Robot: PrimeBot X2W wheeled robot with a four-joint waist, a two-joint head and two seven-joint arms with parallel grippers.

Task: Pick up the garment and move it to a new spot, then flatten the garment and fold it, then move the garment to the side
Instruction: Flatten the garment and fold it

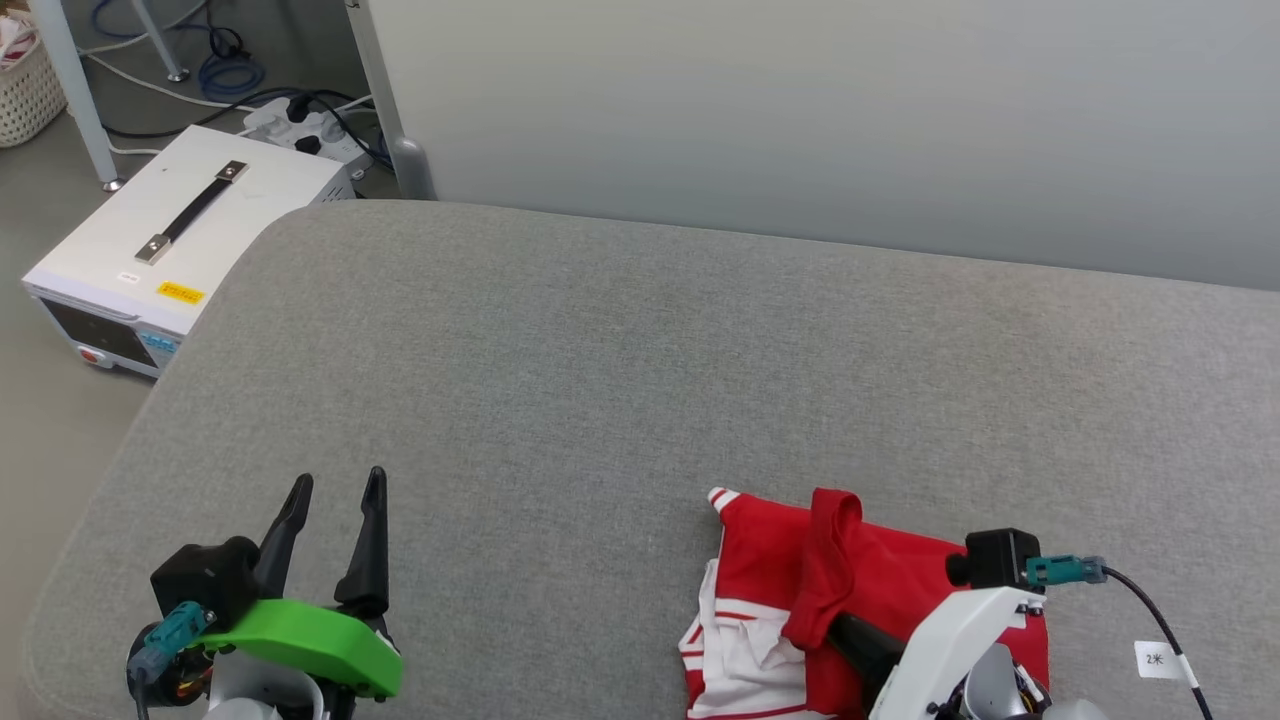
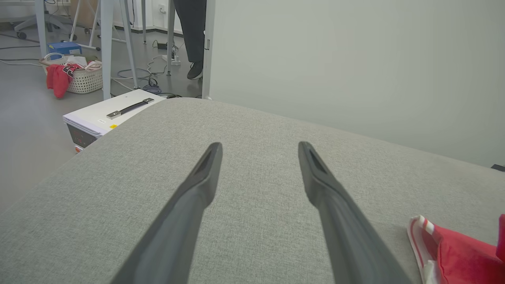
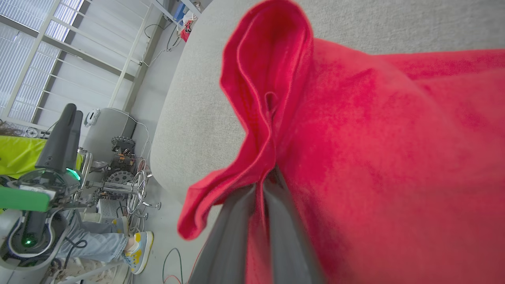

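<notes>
Right now the right gripper (image 3: 265,182) is pinched tight on a raised fold of the shirt (image 3: 375,138). The two dark fingers (image 3: 232,232) meet with red cloth squeezed between them, and a loop of fabric stands up just past the tips. From the head view, that gripper (image 1: 858,640) reaches into the shirt (image 1: 770,560) from the near right, part of it under the fold.

The shirt lies bunched at the near right of the grey cushion (image 1: 600,350), red body uppermost, with white sleeve and striped trim showing on its left side. No print can be made out.

The left gripper (image 1: 336,482) sits well apart at the near left, jaws spread wide and empty above bare cushion. Its own view has a striped corner of the shirt (image 2: 453,246) at the lower right.

By my reading, this is a brief hold: the grasp is made and the release is close. Next comes letting go of the cloth, roughly where it lies on the cushion. A one-point hold will let the rest drag and twist, so a short hold seems wise.
</notes>
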